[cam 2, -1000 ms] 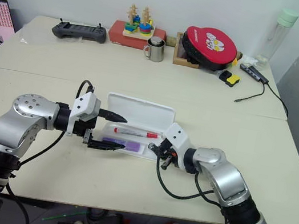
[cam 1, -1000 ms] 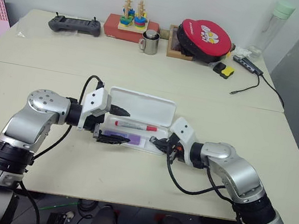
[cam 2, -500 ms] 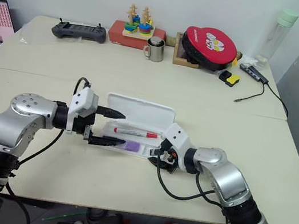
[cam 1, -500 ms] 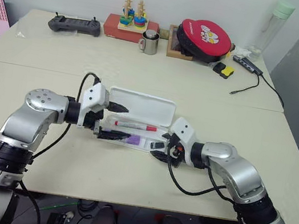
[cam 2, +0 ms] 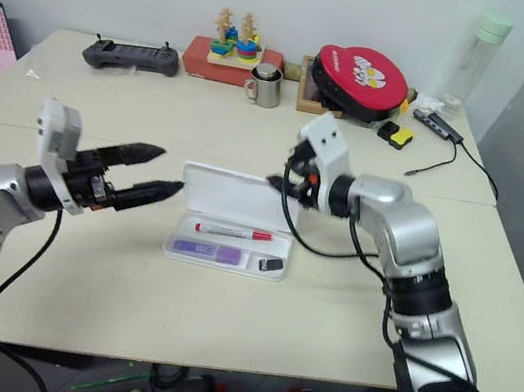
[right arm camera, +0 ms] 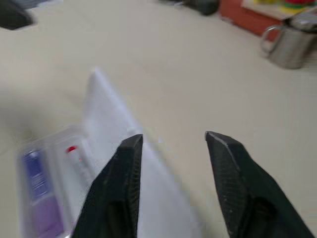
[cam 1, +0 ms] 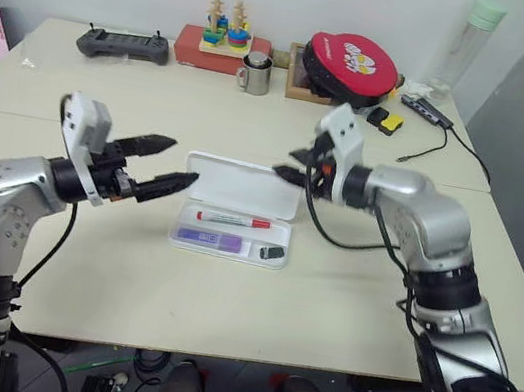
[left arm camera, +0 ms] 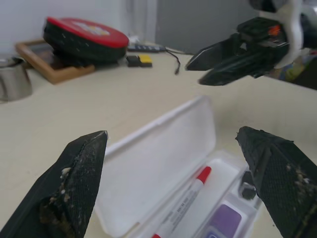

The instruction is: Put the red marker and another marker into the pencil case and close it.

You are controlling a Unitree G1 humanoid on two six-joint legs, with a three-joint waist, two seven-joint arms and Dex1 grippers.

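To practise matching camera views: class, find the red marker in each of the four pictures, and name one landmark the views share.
Left eye view: red marker in the pencil case, back row.
Right eye view: red marker, same row.
Left wrist view: bottom centre, between that gripper's fingers.
Right wrist view: small, blurred, at left.
Shared landmark: the case's open white lid.

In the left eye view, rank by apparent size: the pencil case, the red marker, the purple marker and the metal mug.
1. pencil case, open, by far the largest.
2. red marker, long and slim.
3. purple marker and metal mug: unsure. The mug looks bulkier, but it stands farther from the camera, so the two are left unranked.
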